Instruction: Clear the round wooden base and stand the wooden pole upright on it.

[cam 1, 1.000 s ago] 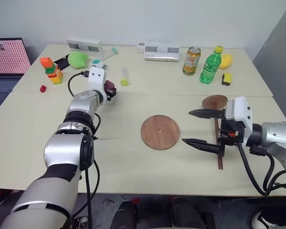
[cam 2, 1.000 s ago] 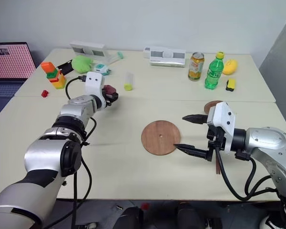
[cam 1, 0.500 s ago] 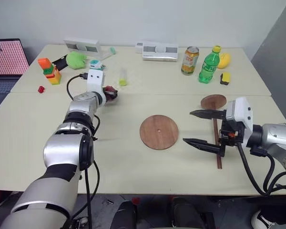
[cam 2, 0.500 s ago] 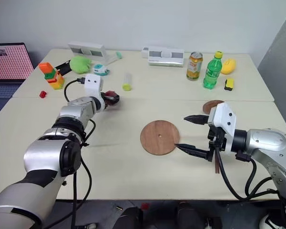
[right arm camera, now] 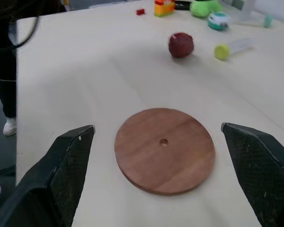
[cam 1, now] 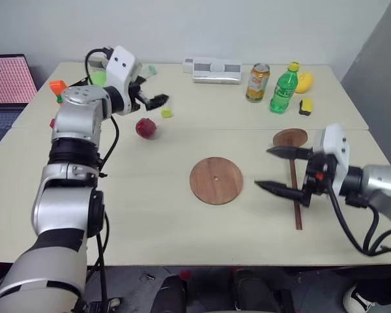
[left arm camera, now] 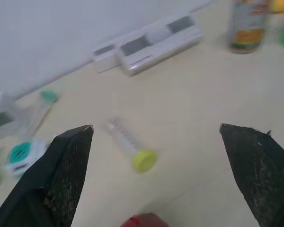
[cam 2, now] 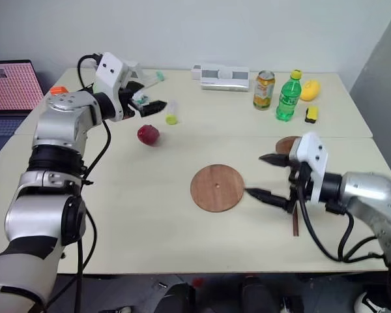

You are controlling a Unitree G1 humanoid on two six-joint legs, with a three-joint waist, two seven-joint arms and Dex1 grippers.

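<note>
The round wooden base (cam 1: 216, 180) lies flat at mid-table with nothing on it; its centre hole shows in the right wrist view (right arm camera: 164, 149). To its right the wooden pole (cam 1: 294, 199) lies flat on the table, its darker disc end cap (cam 1: 290, 137) at the far end. My right gripper (cam 1: 262, 167) hovers open between base and pole, fingers pointing at the base, holding nothing. My left gripper (left arm camera: 155, 127) is raised over the far left of the table, open and empty. A red ball-like fruit (cam 1: 145, 128) rests on the table below it.
A yellow-capped tube (cam 1: 165, 112) lies near the fruit. Along the back stand a white box (cam 1: 213, 70), a can (cam 1: 255, 83), a green bottle (cam 1: 281, 87) and yellow items (cam 1: 304, 81). Coloured blocks (cam 1: 57, 86) and a laptop (cam 1: 10, 78) are at the far left.
My left gripper opened, let go of the red fruit and rose away from it; the fruit stays on the table. The right gripper has hardly moved.
</note>
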